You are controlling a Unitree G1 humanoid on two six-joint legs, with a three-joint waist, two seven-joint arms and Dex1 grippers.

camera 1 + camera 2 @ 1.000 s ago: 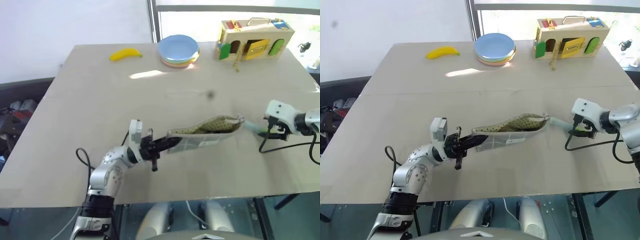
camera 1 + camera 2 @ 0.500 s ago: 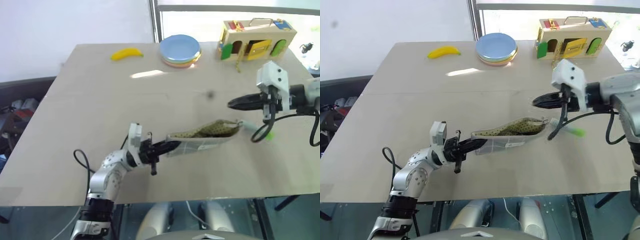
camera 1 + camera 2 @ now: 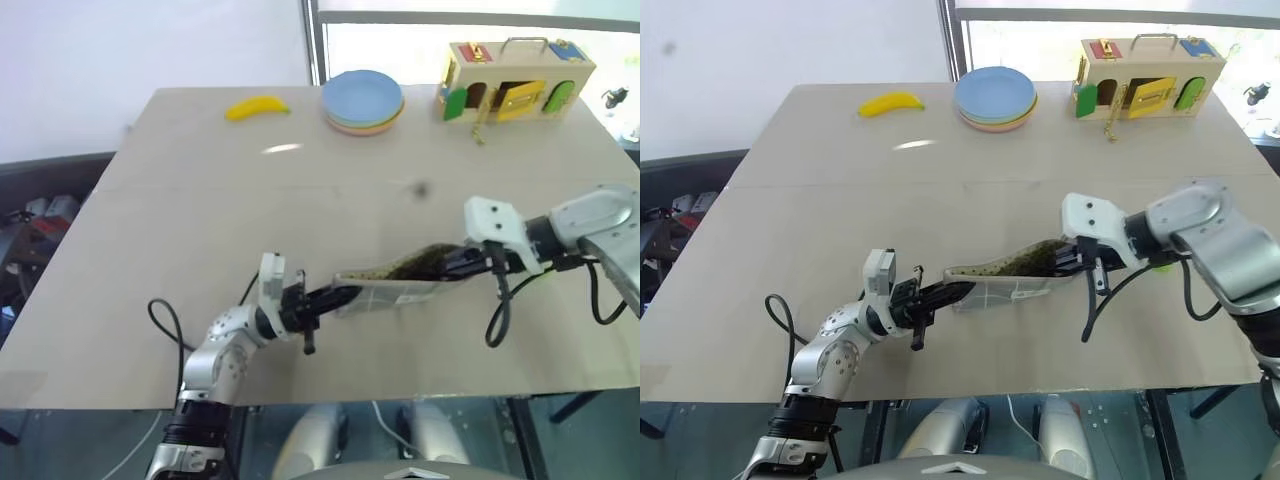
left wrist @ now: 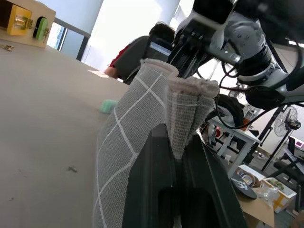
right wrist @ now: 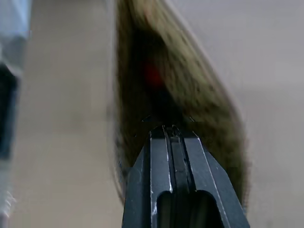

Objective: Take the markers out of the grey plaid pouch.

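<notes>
Beige tabletop (image 3: 200, 220) carries the grey plaid pouch (image 3: 385, 292) near its front edge, held upright with the mouth gaping upward. Left gripper (image 3: 335, 296) is clamped tight on the left end of the pouch's open rim. Right gripper (image 3: 1065, 260) points into the open mouth with its fingers pressed together and nothing between them (a red spot (image 5: 152, 75) shows deep inside the spotted lining). One green marker (image 3: 1160, 265) lies on the table beside the right arm.
</notes>
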